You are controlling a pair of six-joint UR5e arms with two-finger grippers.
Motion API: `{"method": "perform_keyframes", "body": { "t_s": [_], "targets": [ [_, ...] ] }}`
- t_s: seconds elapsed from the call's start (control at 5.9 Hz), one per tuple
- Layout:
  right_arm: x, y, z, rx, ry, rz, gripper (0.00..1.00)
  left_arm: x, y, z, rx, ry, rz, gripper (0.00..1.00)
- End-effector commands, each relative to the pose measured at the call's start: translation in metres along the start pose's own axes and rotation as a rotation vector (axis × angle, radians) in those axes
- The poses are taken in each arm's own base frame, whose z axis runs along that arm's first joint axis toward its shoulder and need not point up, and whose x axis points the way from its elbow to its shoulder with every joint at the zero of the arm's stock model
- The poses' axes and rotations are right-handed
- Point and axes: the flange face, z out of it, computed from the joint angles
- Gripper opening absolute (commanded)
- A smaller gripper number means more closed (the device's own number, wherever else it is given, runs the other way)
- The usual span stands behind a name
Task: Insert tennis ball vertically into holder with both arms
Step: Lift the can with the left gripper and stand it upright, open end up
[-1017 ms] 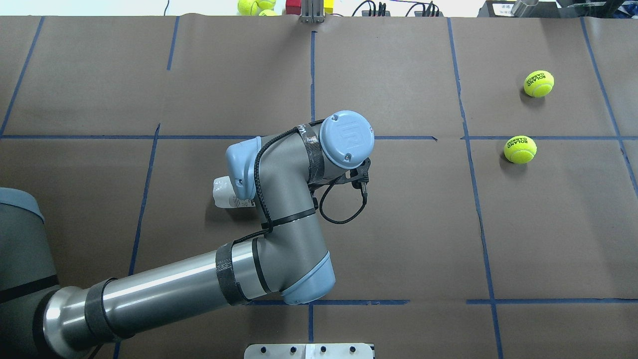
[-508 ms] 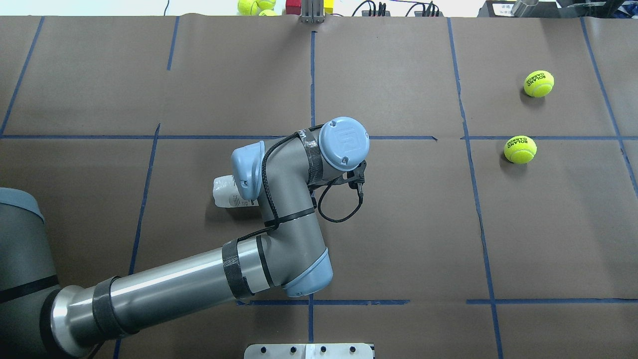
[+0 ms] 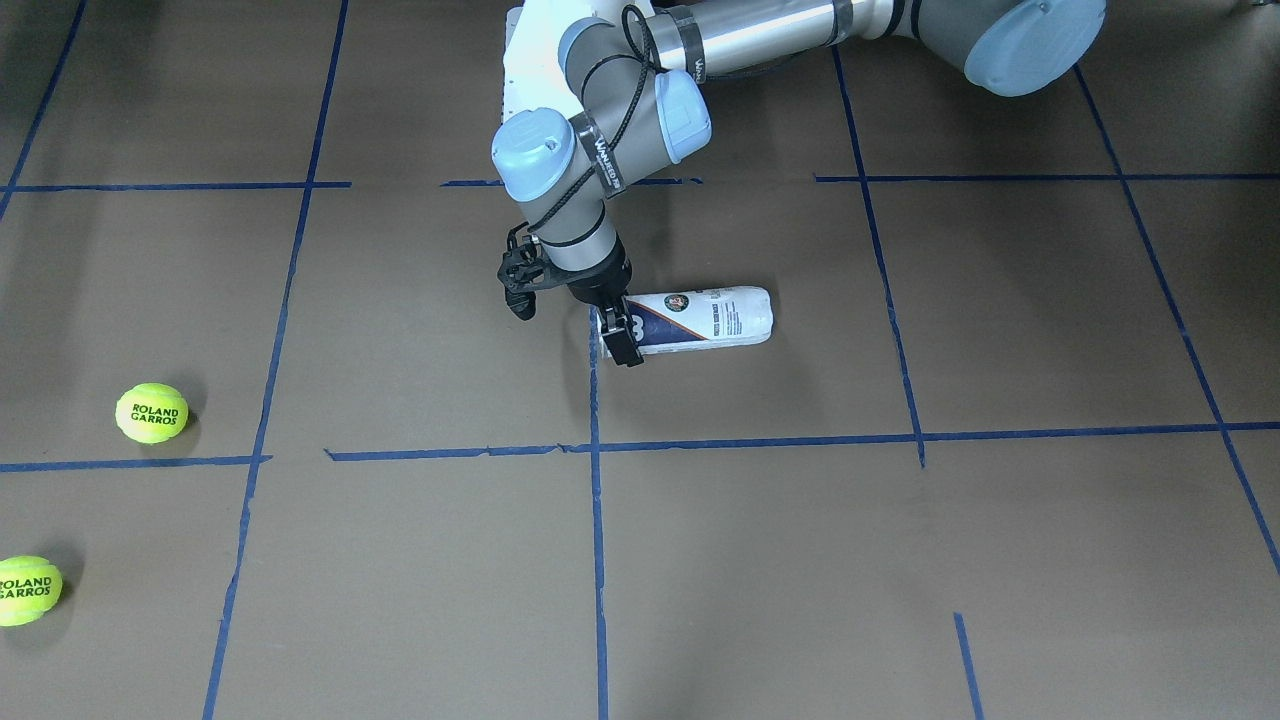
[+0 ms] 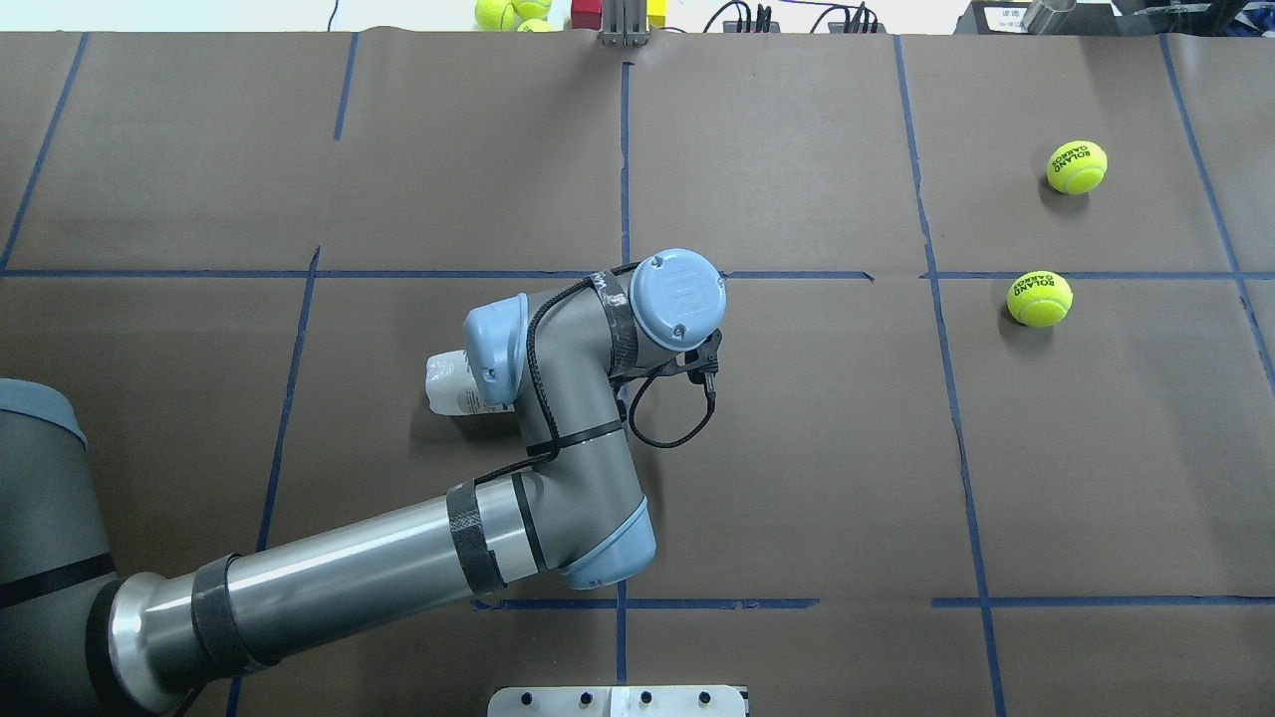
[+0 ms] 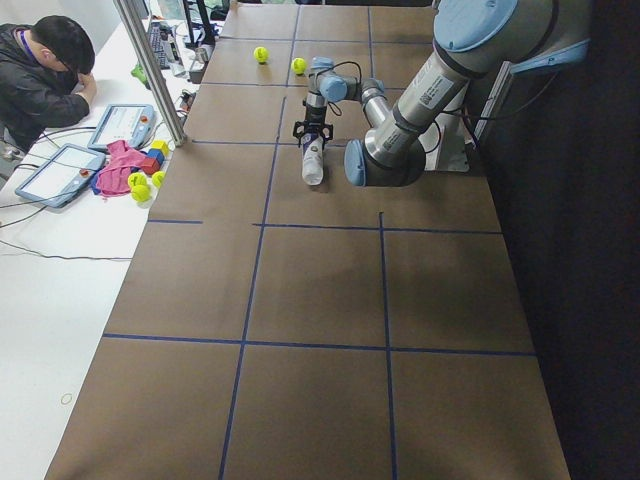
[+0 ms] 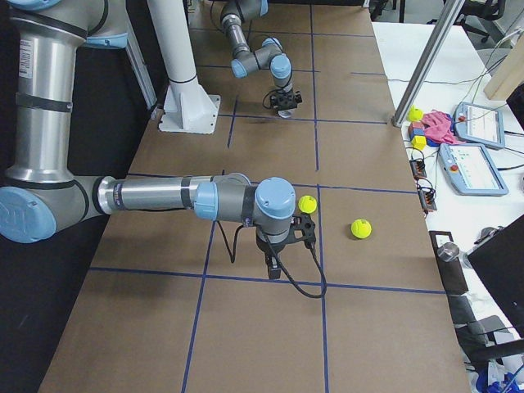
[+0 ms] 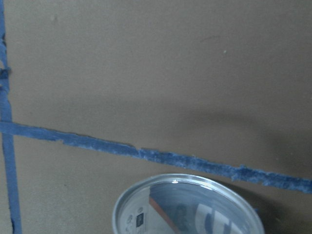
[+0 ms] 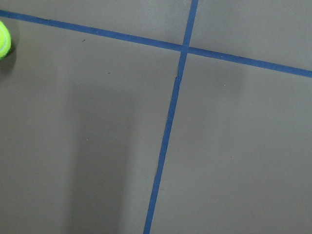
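The holder (image 3: pixel 720 315) lies on its side on the surface (image 3: pixel 800 560), mid-table, not upright. Your left gripper (image 3: pixel 615 335) is down at its end with the metal rim (image 7: pixel 175 178), one finger across the front of the tube. I can't tell if the jaws are pinching it or only straddling it.

The right gripper (image 6: pixel 273 266) hovers high over to the right, near the near tennis ball (image 4: pixel 1040 299) and the far tennis ball (image 4: pixel 1077 166), well apart from the holder. I can't tell its jaws either.

Risks as I judge them:
- Smooth round plastic gripped right at the end will likely roll or pivot out when you tip it up.
- Squeeze hard and the wall may buckle.
- If the tube isn't held plumb, the ball catches the rim.
- The balls roll away on any nudge.
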Motion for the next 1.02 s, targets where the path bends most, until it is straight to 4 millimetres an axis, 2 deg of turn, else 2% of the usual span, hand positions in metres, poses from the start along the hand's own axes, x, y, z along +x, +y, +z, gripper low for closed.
{"method": "perform_keyframes", "body": {
  "t_s": [0.0, 0.17, 0.34, 0.51, 0.85],
  "targets": [
    [0.000, 0.000, 0.000, 0.000, 0.000, -0.001, 1.00, 0.001, -0.004, -0.002, 0.020, -0.002, -0.014, 0.81],
    [0.000, 0.000, 0.001, -0.001, 0.000, 0.001, 1.00, 0.000, -0.003, -0.002, 0.016, -0.003, -0.018, 0.61],
    [0.001, 0.000, 0.001, -0.001, 0.000, 0.002, 1.00, 0.000, -0.004, -0.005, 0.022, -0.005, -0.029, 0.60],
    [0.001, 0.000, 0.001, -0.002, -0.001, 0.003, 1.00, -0.003, -0.005, -0.026, 0.057, -0.012, -0.030, 0.60],
    [0.001, 0.000, 0.001, -0.001, 0.000, 0.002, 1.00, -0.023, 0.009, -0.111, 0.218, -0.051, -0.102, 0.62]
  ]
}}
